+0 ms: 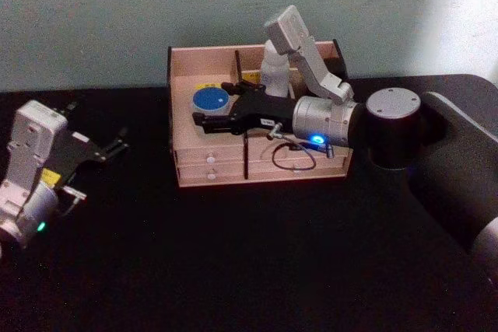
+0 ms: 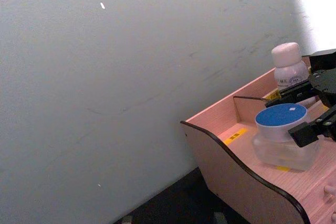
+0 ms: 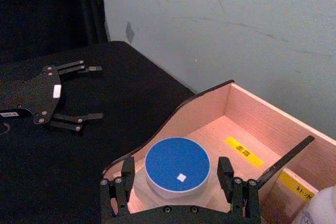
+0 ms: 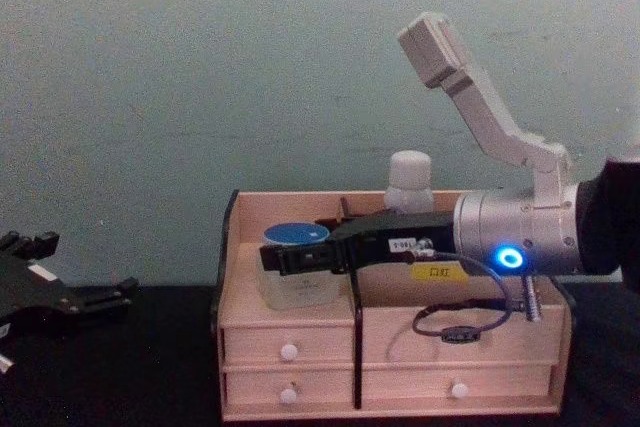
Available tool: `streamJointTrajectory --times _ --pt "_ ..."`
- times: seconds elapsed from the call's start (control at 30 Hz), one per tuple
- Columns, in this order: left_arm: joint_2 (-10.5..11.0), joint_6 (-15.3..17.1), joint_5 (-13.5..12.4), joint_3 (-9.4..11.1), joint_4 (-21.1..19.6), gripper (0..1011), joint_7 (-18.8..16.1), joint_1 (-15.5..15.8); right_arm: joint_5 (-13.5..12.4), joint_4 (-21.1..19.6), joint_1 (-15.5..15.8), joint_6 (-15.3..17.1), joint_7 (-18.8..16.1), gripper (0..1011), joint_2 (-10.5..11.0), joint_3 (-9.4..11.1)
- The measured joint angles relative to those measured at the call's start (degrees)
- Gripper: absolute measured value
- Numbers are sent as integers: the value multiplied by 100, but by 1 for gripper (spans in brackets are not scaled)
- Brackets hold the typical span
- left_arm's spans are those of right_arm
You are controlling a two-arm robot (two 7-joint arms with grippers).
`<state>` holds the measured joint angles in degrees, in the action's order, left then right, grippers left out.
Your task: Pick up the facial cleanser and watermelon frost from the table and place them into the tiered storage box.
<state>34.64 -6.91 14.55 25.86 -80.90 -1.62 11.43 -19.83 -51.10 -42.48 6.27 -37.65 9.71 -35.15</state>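
The tiered storage box (image 1: 257, 175) stands on the black worktop (image 1: 233, 270), close to the pale wall behind it, its small drawers with white knobs facing the robot. In its left front compartment sits a clear jar with a round blue lid (image 1: 210, 99); which of the two products this is cannot be read. In a rear compartment, behind and to the right of the jar, a white bottle with a white cap (image 4: 410, 179) stands upright beside a thin dark divider. Yellow labels lie on the compartment floors.

The right hand (image 1: 208, 114) reaches over the box from its right side, its black fingers (image 3: 226, 174) spread apart with one on either side of the blue-lidded jar. In the right wrist view a gap shows between each finger and the lid, so the fingers stand beside the jar without pinching it. A blue light glows on the silver wrist behind that hand, above the box's right half.

The left hand (image 1: 115, 145) rests low over the worktop, well apart from the box on its left side, with its fingers spread.
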Motion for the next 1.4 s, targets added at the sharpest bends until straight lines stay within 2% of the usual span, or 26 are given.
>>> streamJointTrajectory --times 0.37,0.53,0.8,1.03,1.13,1.23,1.27,1.4 --pt "0 0 0 0 0 1001 0 0 13 -57 22 -57 10 1003 18 -3" --pt "0 0 0 0 0 1001 0 0 57 -282 118 -240 76 1002 84 23" --pt "0 0 0 0 0 1001 0 0 -50 -840 324 -264 161 1002 253 179" --pt "0 0 0 0 0 1001 -1 0 -349 -1805 836 -241 299 1003 758 512" --pt "0 0 0 0 0 1001 0 0 -447 -2392 1271 -300 467 1003 1169 730" --pt "0 0 0 0 0 1001 0 0 -498 -2683 1543 -309 550 1003 1415 856" --pt "0 0 0 0 0 1001 0 0 -530 -2891 1735 -308 598 1003 1583 935" --pt "0 0 0 0 0 1001 0 0 -631 -3326 2207 -280 720 1002 1967 1161"
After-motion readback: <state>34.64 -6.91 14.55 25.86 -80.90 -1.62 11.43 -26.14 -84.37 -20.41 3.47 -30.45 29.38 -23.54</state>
